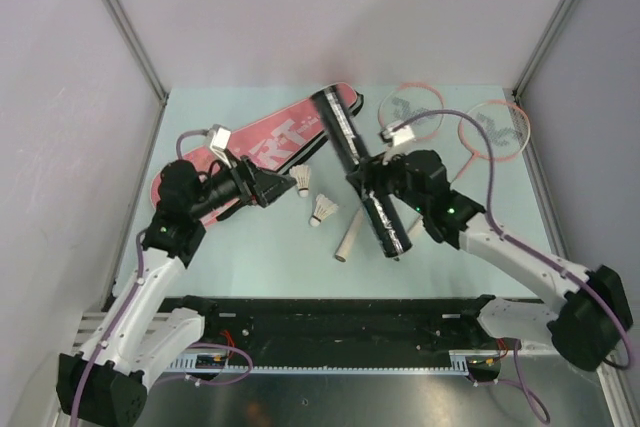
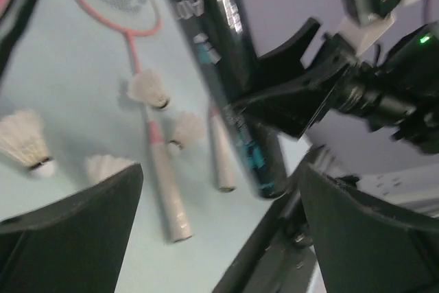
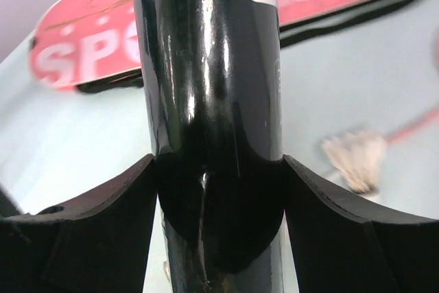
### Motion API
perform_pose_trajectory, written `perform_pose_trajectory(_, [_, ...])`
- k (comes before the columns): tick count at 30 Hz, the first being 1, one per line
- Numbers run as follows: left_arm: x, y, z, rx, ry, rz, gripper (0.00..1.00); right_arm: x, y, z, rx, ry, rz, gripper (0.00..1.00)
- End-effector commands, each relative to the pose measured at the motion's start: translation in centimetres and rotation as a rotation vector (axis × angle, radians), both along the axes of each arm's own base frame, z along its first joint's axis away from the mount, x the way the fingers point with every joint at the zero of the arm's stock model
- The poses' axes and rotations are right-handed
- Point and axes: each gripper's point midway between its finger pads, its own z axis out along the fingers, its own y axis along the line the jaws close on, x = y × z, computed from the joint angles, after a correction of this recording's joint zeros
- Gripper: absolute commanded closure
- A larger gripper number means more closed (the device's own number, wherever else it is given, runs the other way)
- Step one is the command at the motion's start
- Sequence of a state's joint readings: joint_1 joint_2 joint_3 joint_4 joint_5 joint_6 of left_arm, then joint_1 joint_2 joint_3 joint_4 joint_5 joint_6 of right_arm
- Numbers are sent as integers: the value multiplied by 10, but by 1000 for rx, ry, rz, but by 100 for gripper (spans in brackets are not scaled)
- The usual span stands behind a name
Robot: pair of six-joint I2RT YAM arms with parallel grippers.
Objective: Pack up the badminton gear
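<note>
- Clamping the black tube point(image 3: 206, 66) tight between its two fingers, the right gripper point(image 3: 218, 162) holds it tilted.
- The left gripper point(image 2: 221, 180) gapes wide, gripping nothing; shuttlecocks point(image 2: 148, 88) lie just beyond its fingertips.
- Past the tube, the right wrist view shows the pink bag point(image 3: 89, 53).
- Only the top view shows both racket heads point(image 1: 408, 110), beyond the right claw.

The pale green worktop point(image 1: 250, 267) carries a pink bag point(image 1: 262, 150) with white lettering, lying flat on a diagonal across the far left. At the far right lie two pink-rimmed rackets, the left racket head point(image 1: 410, 112) just beside the right racket head point(image 1: 493, 130). A pale handle point(image 1: 349, 238) ends near the middle. Between it and the bag rest one white shuttlecock point(image 1: 303, 180) and a nearer shuttlecock point(image 1: 322, 210). In the left wrist view, a third shuttlecock point(image 2: 147, 89) lies against a racket shaft and a fourth shuttlecock point(image 2: 185, 130) lies between the two handles.
</note>
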State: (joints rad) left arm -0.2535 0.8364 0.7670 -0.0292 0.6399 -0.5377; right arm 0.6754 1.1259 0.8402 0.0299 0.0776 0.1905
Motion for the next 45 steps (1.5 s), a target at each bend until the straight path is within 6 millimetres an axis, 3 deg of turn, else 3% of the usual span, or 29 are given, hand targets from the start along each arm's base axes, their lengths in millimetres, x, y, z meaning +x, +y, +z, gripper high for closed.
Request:
perform_pose_trajectory(1, [-18, -15, 12, -283, 118, -65, 0, -23, 70, 36, 63, -136, 375, 50])
perform_pose_trajectory(4, [-6, -11, 7, -339, 166, 34, 0, -43, 92, 37, 89, -142, 518, 50])
perform_pose_trajectory(8, [0, -23, 9, -348, 177, 49, 0, -55, 107, 29, 59, -123, 573, 51])
perform_pose_trajectory(15, [21, -22, -15, -368, 280, 148, 0, -65, 119, 32, 33, -156, 587, 49])
perform_pose_trajectory(21, [30, -10, -15, -387, 257, 238, 0, -70, 127, 32, -21, -194, 559, 48])
perform_pose_trajectory(23, [33, -7, -16, -393, 260, 258, 9, -70, 127, 32, -41, -200, 541, 45])
perform_pose_trajectory(25, [33, -5, -19, -408, 276, 273, 19, -69, 126, 33, -44, -192, 497, 31])
perform_pose_trajectory(26, [33, 0, -16, -422, 265, 295, 32, -68, 124, 32, -24, -149, 466, 26])
perform_pose_trajectory(28, [34, 6, -19, -444, 270, 330, 45, -65, 114, 27, -12, -85, 397, 5])
perform_pose_trajectory(29, [36, 11, -17, -459, 263, 359, 48, -66, 112, 26, 33, -22, 357, 0])
perform_pose_trajectory(32, [39, 26, -9, -514, 250, 420, 55, -55, 76, 11, 44, 123, 112, 0])
perform_pose_trajectory(34, [39, 38, -3, -569, 245, 463, 55, -43, 25, 7, 182, 293, -190, 0])
perform_pose_trajectory(36, [41, 53, -2, -638, 252, 531, 52, -53, 18, 5, 292, 370, -210, 0])
perform_pose_trajectory(39, [46, 69, -4, -727, 293, 589, 50, -63, 8, 29, 414, 305, -215, 0])
perform_pose_trajectory(40, [48, 75, -1, -751, 293, 604, 50, -64, 3, 20, 454, 330, -237, 0])
perform_pose_trajectory(41, [48, 78, 0, -769, 298, 604, 50, -64, -11, 31, 525, 314, -256, 0])
perform_pose_trajectory(43, [47, 85, 5, -823, 308, 603, 50, -68, -16, 19, 643, 355, -258, 0])
perform_pose_trajectory(45, [46, 89, 7, -881, 327, 606, 51, -76, -28, 29, 795, 334, -237, 0])
